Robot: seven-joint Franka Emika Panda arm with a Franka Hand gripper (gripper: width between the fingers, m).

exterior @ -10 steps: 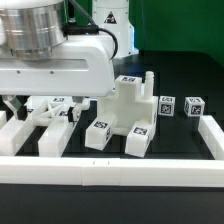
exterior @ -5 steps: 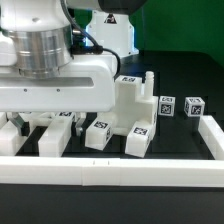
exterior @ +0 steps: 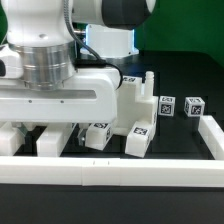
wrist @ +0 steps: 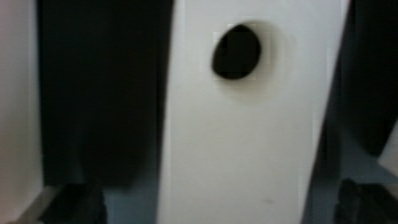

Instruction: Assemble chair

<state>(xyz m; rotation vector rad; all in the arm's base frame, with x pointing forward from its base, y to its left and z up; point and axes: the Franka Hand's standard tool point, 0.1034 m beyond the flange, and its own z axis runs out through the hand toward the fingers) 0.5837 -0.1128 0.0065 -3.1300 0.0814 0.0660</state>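
In the wrist view a long white chair bar with a dark oval hole runs between my gripper's two dark fingertips. The jaws stand open astride the bar, with dark gaps on both sides. In the exterior view my gripper hangs low over the white leg bars at the left, and the wide hand hides most of them. A blocky white chair piece with square tags stands in the middle. Two small tagged chair parts lie at the exterior view's right.
A long plain white border rail runs along the front, and another rail closes the exterior view's right side. The black table surface shows between the parts. The arm's body fills the upper left of the exterior view.
The arm has come down, now covering more of the leg bars at the left. The jaws stayed open.
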